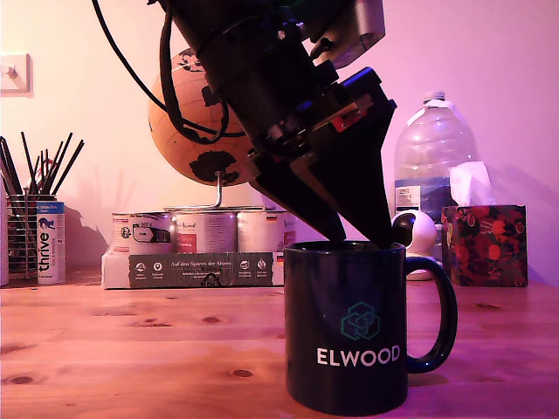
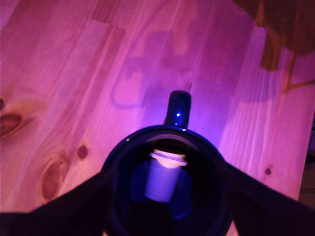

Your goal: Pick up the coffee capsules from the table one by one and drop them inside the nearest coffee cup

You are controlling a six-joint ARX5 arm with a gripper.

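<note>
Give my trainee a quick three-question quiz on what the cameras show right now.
1. True or false: the gripper is directly above the mug.
2. What lies inside the mug? A) a pale capsule B) a spoon C) nothing
3. In the exterior view, which side does the mug's handle point to?

Key: 1 true, with its fingertips at the rim. 2 A. 3 The exterior view's right.
</note>
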